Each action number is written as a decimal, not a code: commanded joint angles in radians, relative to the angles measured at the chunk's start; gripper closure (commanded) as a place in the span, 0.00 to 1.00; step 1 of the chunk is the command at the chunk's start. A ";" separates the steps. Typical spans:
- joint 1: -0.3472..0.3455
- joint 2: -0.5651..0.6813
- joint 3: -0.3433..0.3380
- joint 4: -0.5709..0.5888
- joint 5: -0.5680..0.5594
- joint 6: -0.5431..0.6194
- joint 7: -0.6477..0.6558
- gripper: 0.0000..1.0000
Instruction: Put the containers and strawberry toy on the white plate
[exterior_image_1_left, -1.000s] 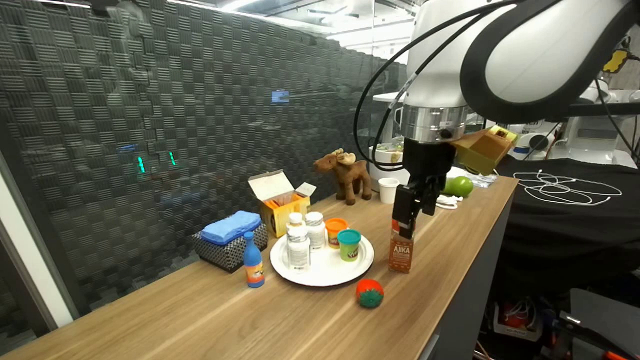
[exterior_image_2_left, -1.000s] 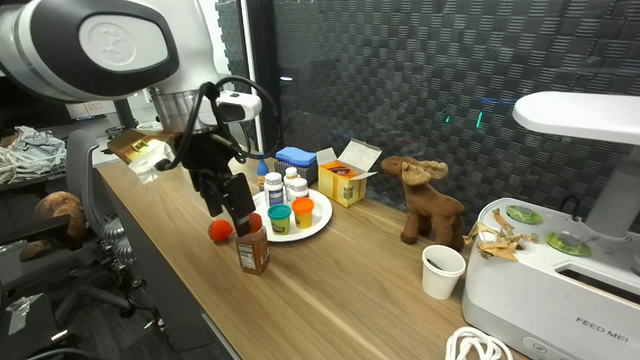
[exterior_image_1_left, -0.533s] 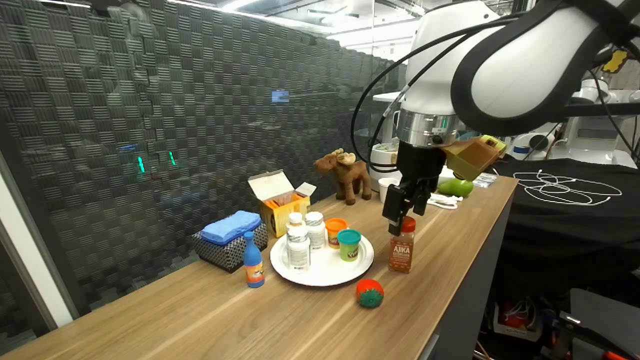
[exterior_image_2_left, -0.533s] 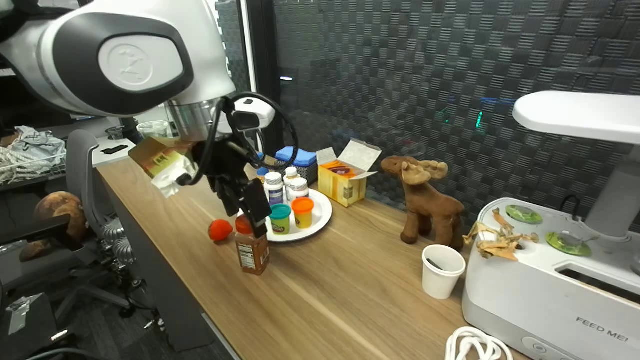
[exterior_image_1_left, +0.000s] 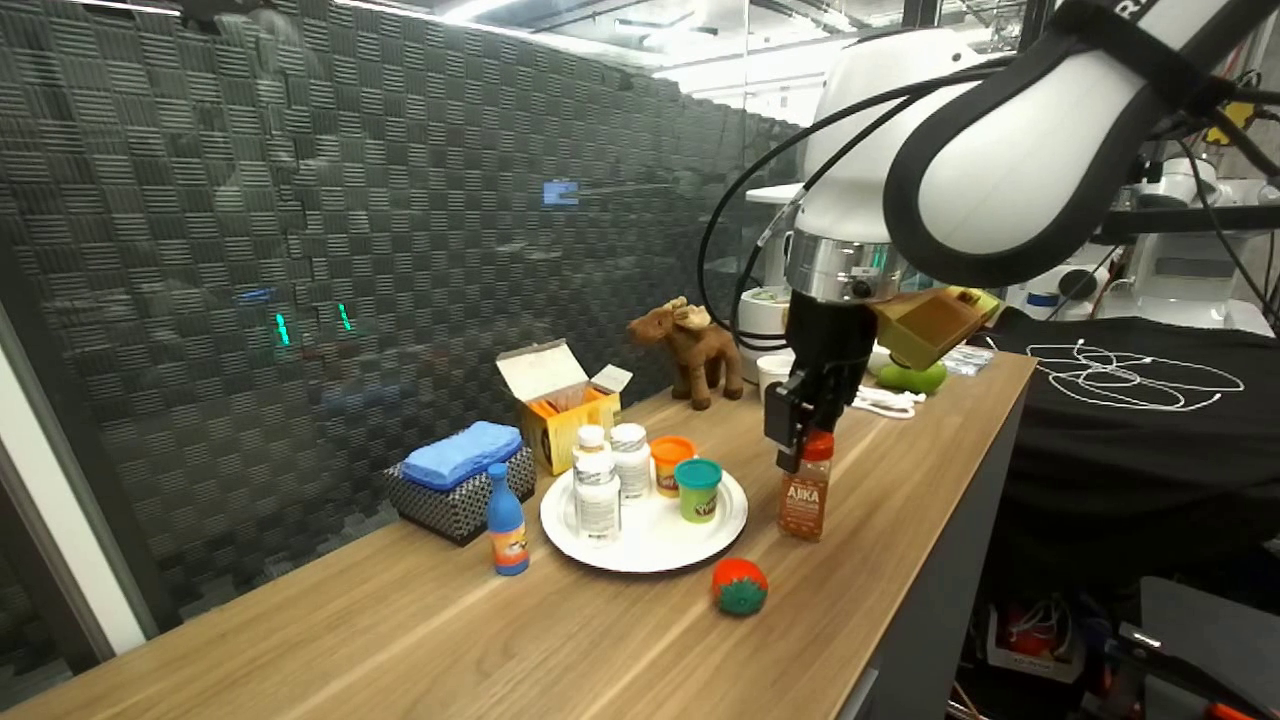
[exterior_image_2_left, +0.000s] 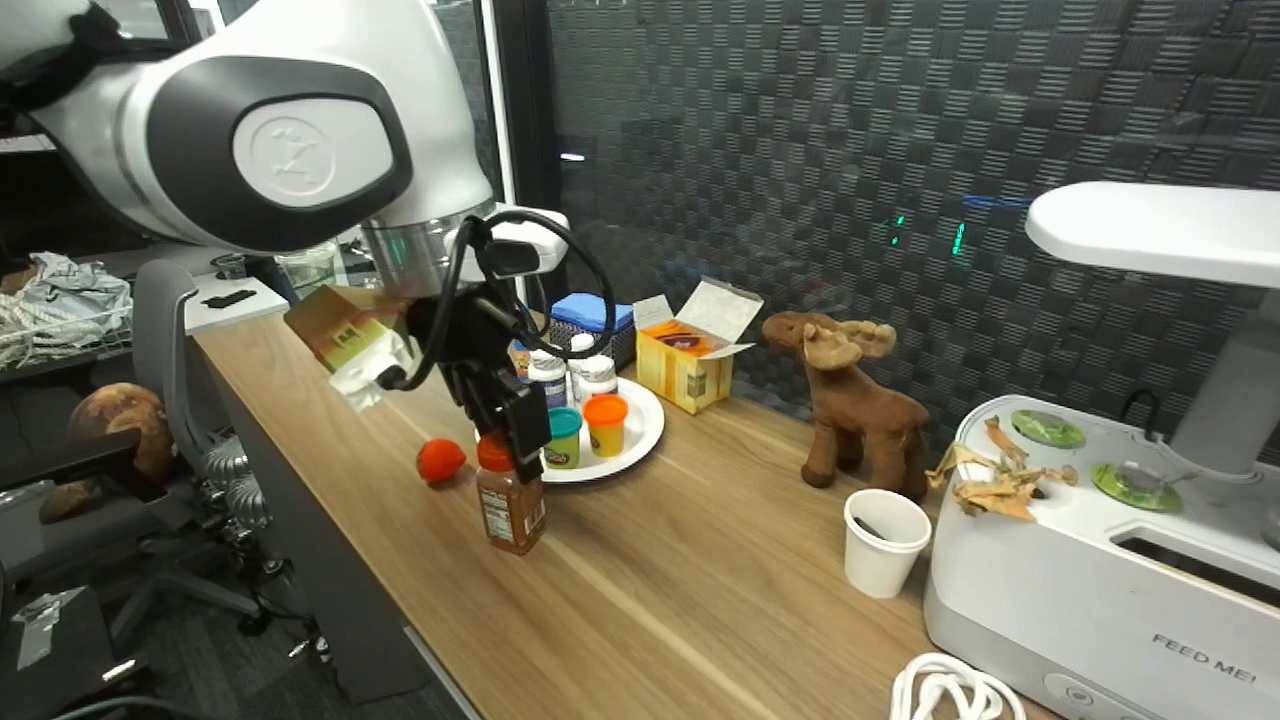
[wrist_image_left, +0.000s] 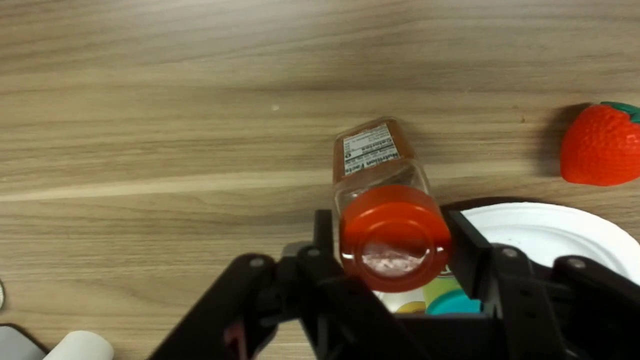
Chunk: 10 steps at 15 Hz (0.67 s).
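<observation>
Claw (wrist_image_left: 390, 224) around red cap (wrist_image_left: 395, 240) of spice jar (wrist_image_left: 371, 146)

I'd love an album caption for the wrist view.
Black robot fingers flank a red-capped spice jar, with the strawberry toy and part of the white plate nearby.

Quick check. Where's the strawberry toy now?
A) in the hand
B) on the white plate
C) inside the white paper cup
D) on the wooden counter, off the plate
D: both exterior views show the strawberry toy resting on the wooden counter, and the wrist view shows bare wood between it and the white plate.
</observation>
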 joint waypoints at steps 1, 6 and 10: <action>0.003 -0.030 -0.002 0.003 -0.034 -0.012 0.059 0.70; 0.013 -0.068 0.016 0.034 -0.071 -0.112 0.163 0.75; 0.043 -0.053 0.057 0.132 -0.039 -0.174 0.154 0.75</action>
